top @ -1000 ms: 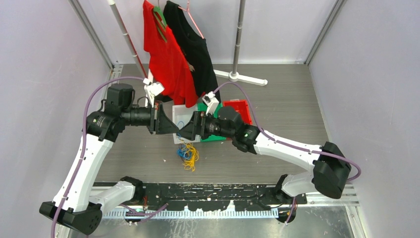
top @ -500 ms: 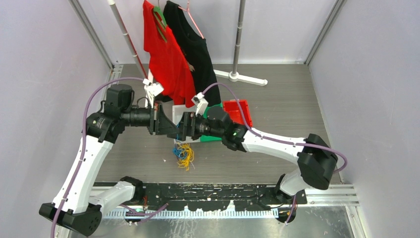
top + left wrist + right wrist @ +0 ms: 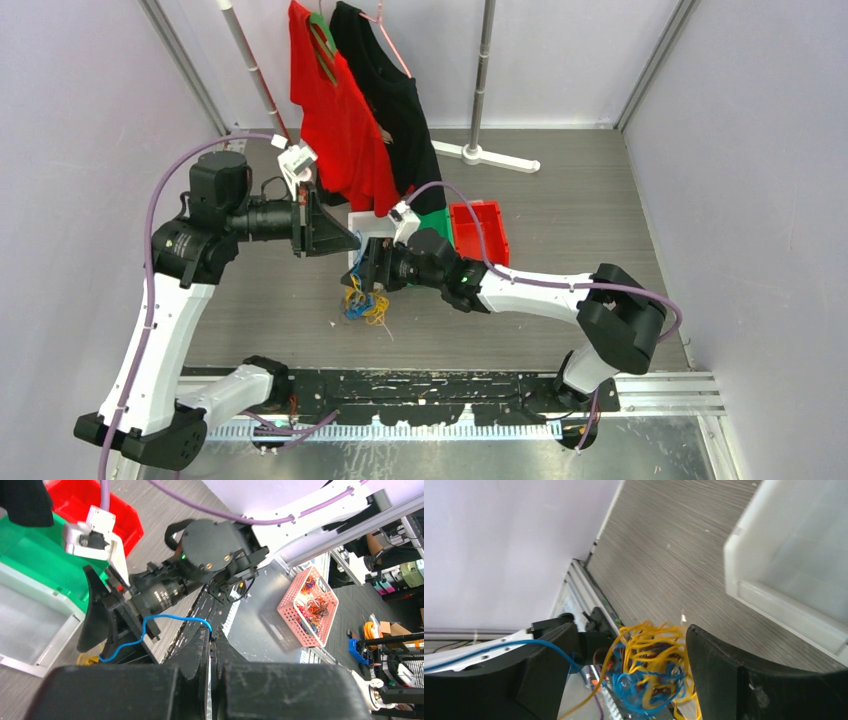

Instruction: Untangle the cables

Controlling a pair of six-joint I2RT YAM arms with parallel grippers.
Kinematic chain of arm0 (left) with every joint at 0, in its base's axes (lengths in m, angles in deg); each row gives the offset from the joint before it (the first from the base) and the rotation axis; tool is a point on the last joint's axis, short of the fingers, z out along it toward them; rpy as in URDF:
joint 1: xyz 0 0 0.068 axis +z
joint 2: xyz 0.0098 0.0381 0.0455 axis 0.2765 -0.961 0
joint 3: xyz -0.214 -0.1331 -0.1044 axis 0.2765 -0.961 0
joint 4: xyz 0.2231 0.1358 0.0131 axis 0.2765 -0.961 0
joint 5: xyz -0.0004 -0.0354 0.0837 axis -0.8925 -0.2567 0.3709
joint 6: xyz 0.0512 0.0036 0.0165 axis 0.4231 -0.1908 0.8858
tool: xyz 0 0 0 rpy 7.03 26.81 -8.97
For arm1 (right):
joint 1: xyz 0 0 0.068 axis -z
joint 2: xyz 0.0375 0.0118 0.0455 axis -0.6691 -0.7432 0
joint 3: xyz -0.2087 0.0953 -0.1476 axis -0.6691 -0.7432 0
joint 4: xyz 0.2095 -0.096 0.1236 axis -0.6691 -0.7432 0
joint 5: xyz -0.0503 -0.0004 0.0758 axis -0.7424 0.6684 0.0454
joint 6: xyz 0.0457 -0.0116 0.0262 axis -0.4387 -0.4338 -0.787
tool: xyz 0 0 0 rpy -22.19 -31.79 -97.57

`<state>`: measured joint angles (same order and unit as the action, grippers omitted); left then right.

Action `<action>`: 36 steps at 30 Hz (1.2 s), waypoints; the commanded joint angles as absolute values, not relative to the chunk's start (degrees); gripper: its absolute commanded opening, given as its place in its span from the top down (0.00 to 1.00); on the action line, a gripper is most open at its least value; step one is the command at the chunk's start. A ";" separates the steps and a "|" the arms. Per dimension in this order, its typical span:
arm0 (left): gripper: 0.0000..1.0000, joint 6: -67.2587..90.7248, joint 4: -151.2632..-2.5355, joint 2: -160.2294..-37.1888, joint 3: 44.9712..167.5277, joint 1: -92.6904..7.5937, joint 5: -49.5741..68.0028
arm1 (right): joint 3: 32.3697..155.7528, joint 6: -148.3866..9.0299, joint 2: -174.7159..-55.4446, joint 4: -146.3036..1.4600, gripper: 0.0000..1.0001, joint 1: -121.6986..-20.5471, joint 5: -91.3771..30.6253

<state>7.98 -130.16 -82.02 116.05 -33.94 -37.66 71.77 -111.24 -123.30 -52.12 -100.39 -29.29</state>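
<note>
One blue cable (image 3: 172,618) is clenched in the left gripper (image 3: 211,640); the right gripper (image 3: 631,632), released, straddles the cables (image 3: 649,675) toward the desk's (image 3: 600,200) near edge.

The grey table (image 3: 590,220) carries a white bin (image 3: 368,224), green bin (image 3: 436,222) and red bin (image 3: 478,232) mid-frame, a rack foot (image 3: 492,156) above them, and the cables (image 3: 365,305) below.

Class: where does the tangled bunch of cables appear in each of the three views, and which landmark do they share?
Top external: bunch of cables, centre, at the right gripper.
Left wrist: lower left, mostly hidden, yellow bit showing.
Right wrist: bottom centre, between its open fingers.
Shared landmark: the white bin.
</note>
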 commanded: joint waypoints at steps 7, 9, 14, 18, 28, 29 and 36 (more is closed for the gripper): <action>1.00 4.60 -126.55 -82.67 124.47 -34.21 -40.06 | 68.83 -108.34 -124.50 -51.51 0.16 -100.45 -35.69; 1.00 4.59 -126.55 -82.91 126.23 -34.20 -39.85 | 68.02 -107.95 -124.53 -51.89 0.16 -100.44 -36.76; 1.00 5.90 -127.93 -84.53 132.80 -34.11 -39.32 | 66.35 -107.43 -124.70 -53.09 0.17 -100.45 -38.66; 1.00 6.23 -129.49 -85.93 138.09 -34.20 -39.30 | 65.23 -107.60 -124.96 -53.49 0.20 -100.47 -39.19; 1.00 8.97 -131.79 -87.86 145.46 -34.10 -37.92 | 63.09 -106.76 -123.03 -56.77 0.30 -100.45 -41.40; 1.00 10.09 -132.67 -88.35 147.00 -34.09 -37.51 | 62.82 -106.56 -122.73 -57.41 0.30 -100.50 -41.60; 1.00 16.97 -136.06 -93.29 162.30 -34.15 -31.12 | 60.70 -106.75 -120.87 -59.70 0.29 -100.46 -42.72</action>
<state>12.37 -135.58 -92.23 154.52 -33.94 -34.93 61.02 -107.40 -124.37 -59.60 -100.39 -40.54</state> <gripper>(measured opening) 0.009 0.702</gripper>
